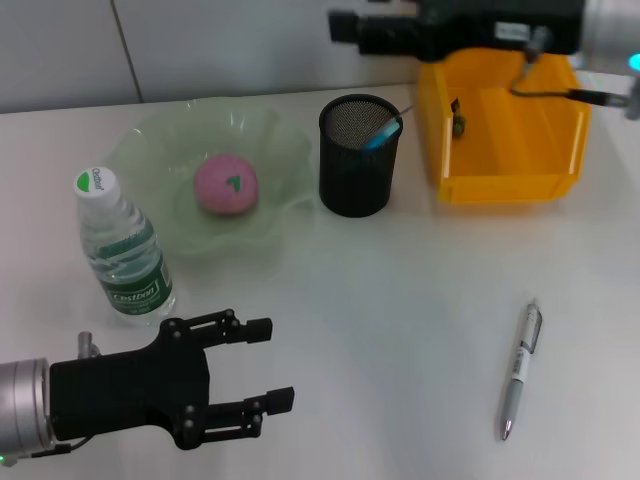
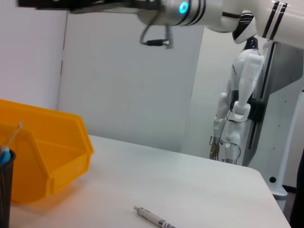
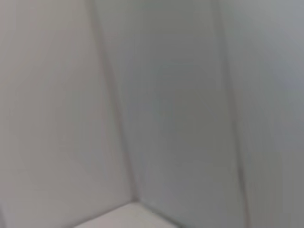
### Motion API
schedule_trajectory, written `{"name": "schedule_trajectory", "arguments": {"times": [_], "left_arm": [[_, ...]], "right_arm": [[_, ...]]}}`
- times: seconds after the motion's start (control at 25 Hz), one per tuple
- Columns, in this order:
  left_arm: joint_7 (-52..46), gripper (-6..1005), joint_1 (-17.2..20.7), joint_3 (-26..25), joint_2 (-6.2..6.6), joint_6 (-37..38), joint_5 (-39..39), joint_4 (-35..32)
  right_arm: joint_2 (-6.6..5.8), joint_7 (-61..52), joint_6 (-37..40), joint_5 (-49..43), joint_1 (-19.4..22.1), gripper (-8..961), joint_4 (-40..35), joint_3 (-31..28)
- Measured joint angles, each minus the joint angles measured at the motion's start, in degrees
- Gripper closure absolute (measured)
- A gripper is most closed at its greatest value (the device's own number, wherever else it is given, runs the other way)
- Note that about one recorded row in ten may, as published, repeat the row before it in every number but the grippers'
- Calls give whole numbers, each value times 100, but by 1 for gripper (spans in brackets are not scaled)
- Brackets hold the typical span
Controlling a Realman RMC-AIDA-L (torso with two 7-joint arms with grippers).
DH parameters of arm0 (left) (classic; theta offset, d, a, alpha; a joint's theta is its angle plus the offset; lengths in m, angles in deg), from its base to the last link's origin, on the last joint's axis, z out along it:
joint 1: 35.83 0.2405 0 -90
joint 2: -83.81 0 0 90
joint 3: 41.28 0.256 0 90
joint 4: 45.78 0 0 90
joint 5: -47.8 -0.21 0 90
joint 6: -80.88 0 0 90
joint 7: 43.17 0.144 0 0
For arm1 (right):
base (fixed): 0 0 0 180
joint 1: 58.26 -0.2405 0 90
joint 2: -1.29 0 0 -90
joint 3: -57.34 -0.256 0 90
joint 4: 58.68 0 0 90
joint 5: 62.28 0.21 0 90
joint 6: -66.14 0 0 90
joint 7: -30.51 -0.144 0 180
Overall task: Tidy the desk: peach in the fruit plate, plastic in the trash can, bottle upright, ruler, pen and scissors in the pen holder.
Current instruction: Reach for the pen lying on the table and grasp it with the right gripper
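We see the pen [image 1: 520,371] lying flat on the white counter [image 1: 400,300], well apart from the black mesh pen holder [image 1: 358,156], which has a blue-handled item in it. The peach [image 1: 226,186] sits in the green fruit plate [image 1: 150,140]; the bottle [image 1: 122,247] stands upright beside it. Our left hand [image 1: 258,365] hovers low with fingers spread, empty. Our right hand [image 1: 345,25] hangs above the yellow bin [image 1: 505,185]; it is open.
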Motion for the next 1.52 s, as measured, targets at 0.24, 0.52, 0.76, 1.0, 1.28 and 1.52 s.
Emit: {"name": "schedule_trajectory", "arguments": {"times": [0.24, 0.52, 0.76, 1.0, 1.28, 1.52], "left_arm": [[38, 241, -1, 7, -8, -62, 3, 52], [33, 241, 1, 13, -5, -235, 11, 149], [-11, 241, 15, 0, -3, -318, 23, 158], [-29, 241, 45, -33, -3, -432, 75, 158], [-35, 241, 41, -91, -1, -439, 90, 158], [-32, 241, -4, -90, -1, -441, 90, 153]], "right_arm": [[-506, 42, 2066, -746, -378, 188, 136, -679], [-703, 557, 3369, -1921, -881, 190, 341, -937], [-687, 1017, 3903, -3044, -1234, 191, 328, -851], [-642, 1042, 3949, -3572, -1447, 193, 336, -722], [-271, 864, 4032, -4482, -1461, 194, -36, -270], [98, 140, 3920, -5669, -1662, 194, -162, 21]]}}
